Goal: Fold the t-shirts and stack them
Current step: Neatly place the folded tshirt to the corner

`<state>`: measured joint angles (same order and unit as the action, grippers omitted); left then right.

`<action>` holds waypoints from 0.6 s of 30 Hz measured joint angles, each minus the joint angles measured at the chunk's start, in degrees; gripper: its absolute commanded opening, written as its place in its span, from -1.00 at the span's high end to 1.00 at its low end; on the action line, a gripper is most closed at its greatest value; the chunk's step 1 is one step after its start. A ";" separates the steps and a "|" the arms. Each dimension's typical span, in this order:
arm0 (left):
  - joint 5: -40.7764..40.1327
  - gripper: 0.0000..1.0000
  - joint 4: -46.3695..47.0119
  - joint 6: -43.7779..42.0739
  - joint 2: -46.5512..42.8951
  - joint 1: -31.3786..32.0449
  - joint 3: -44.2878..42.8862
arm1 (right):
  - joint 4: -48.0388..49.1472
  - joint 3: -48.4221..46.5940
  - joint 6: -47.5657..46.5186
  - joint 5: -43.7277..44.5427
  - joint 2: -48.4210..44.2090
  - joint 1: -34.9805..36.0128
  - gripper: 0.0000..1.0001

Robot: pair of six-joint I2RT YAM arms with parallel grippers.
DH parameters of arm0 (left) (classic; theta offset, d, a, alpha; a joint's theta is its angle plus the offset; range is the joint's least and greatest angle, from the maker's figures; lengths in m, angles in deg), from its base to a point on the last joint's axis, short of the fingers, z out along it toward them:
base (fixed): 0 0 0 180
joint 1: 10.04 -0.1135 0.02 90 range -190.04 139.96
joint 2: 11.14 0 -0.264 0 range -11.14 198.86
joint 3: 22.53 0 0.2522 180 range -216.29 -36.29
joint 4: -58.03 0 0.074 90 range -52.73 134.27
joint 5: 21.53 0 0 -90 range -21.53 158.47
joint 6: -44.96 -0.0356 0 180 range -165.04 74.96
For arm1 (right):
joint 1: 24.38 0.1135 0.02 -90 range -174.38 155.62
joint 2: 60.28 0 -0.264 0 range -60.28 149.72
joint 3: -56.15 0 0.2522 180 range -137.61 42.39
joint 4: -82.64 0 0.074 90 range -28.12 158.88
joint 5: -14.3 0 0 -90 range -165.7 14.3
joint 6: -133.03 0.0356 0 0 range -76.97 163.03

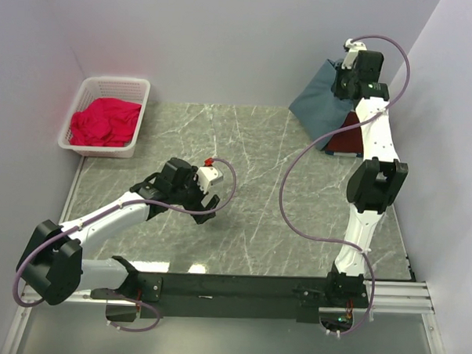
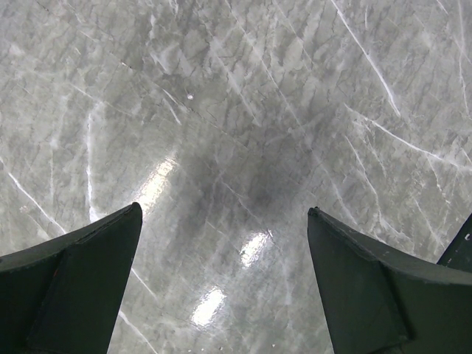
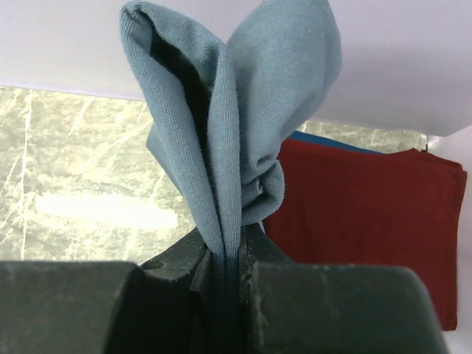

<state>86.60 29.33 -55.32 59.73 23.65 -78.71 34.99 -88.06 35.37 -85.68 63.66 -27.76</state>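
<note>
Starting at the far left: white basket [image 1: 119, 82] of crumpled pink-red cloth [image 1: 105, 123], well apart from the rest. Next along, left gripper [image 2: 225, 214] low over the bare marble table [image 1: 261, 147], fingers [image 2: 81, 280] spread wide, holding nothing. At the far right, right gripper [image 3: 223, 265] with fingers pressed together on a bunched fold of the slate blue-grey t-shirt [image 3: 236, 133], held up over the folded maroon t-shirt [image 3: 369, 221] in the far corner.

Judging the risks: could slip free under a hard pull, given so small a pinch; could drag or rumple the maroon fold beneath; could catch on the wall close behind. Likely to hang lopsided with one bunch gripped and the left gripper too far off to help.

Hard to tell whether hem, sleeve or collar sits in the pinch. Lower drape partly masked by the right arm from overhead; touching the maroon one or not, cannot say.
</note>
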 measured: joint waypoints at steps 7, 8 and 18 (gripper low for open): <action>0.00 -0.99 -0.02 -0.15 0.04 -0.02 0.00 | -0.46 -0.17 0.66 -0.83 0.00 -0.02 1.00; 0.00 -0.99 -0.04 -0.15 0.04 -0.02 0.00 | -0.44 -0.17 0.76 -1.05 0.00 -0.09 1.00; 0.00 -0.99 -0.59 -0.26 0.13 -0.02 0.00 | -0.96 -0.66 1.42 -2.36 0.00 -2.97 1.00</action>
<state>86.60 28.74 -55.58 59.86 23.63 -78.71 34.03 -88.72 36.79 -88.04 63.66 -30.73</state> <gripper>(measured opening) 0.994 0.143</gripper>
